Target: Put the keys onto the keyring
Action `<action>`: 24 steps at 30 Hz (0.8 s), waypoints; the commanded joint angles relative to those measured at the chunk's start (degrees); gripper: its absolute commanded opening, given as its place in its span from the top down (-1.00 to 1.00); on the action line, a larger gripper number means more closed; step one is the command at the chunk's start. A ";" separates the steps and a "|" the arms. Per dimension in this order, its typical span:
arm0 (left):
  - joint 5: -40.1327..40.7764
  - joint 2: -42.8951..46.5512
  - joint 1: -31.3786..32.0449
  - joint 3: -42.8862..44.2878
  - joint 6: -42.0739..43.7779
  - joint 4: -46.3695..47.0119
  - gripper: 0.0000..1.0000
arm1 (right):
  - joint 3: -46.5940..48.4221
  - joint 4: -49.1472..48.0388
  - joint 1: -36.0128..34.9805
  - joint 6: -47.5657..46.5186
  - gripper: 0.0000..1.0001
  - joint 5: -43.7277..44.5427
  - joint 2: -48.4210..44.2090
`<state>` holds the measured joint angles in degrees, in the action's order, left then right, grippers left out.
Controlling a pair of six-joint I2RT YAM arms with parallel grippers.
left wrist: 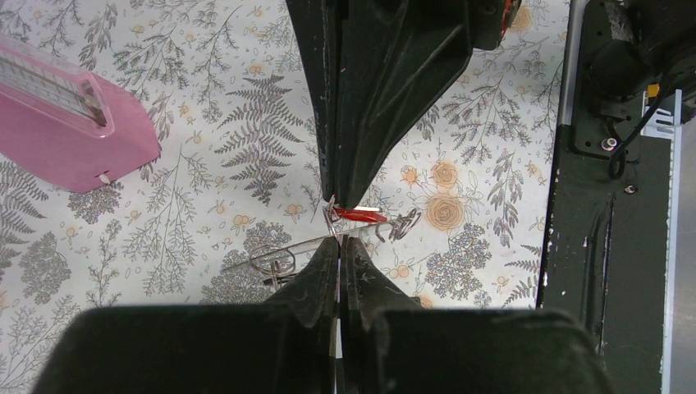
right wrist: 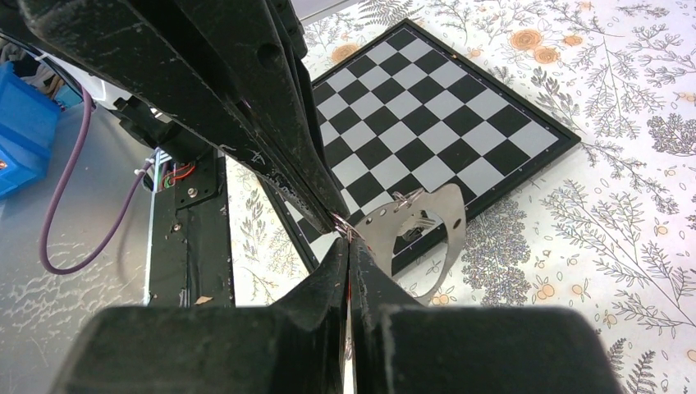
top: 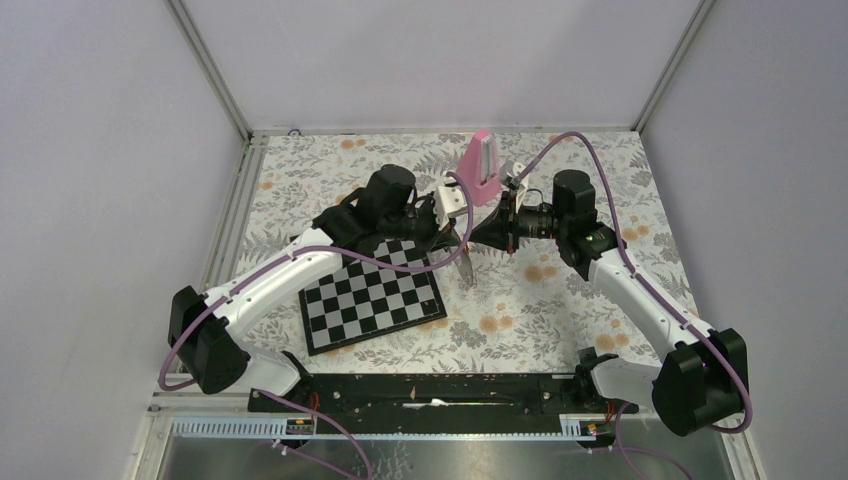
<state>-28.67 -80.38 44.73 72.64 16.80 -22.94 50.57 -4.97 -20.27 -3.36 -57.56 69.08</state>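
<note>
Both grippers meet tip to tip above the flowered table, right of the chessboard. My left gripper (top: 460, 243) (left wrist: 340, 242) is shut on the keyring (left wrist: 304, 244), a silver-grey metal plate with a cut-out seen edge-on here. The keyring (right wrist: 450, 230) hangs as a flat oval below the tips, also visible from above (top: 467, 268). My right gripper (top: 473, 238) (right wrist: 350, 244) is shut on the red-headed key (left wrist: 359, 214), pressed against the plate at the left fingertips. A small wire ring (left wrist: 271, 258) with a dark metal piece sits at the plate's far end; whether that piece is the dark-silver key I cannot tell.
The pink metronome (top: 482, 168) (left wrist: 70, 131) stands just behind the grippers. The chessboard (top: 370, 295) (right wrist: 427, 123) lies under the left arm. The black base rail (top: 430, 395) runs along the near edge.
</note>
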 commanded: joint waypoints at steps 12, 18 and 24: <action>-5.47 3.68 -0.46 0.51 2.65 4.46 1.00 | -1.48 -2.25 1.77 -0.65 1.00 0.15 -0.25; -8.24 4.25 -1.50 0.05 2.22 5.21 1.00 | -2.61 -3.99 2.39 0.01 0.91 -1.24 -0.20; -11.31 3.98 -1.95 -0.21 1.68 6.38 1.00 | -3.31 -4.98 2.42 0.19 0.75 -2.83 -0.19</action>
<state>-34.13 -79.66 43.13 72.47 18.83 -22.44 48.12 -8.05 -18.72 -2.85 -60.12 69.12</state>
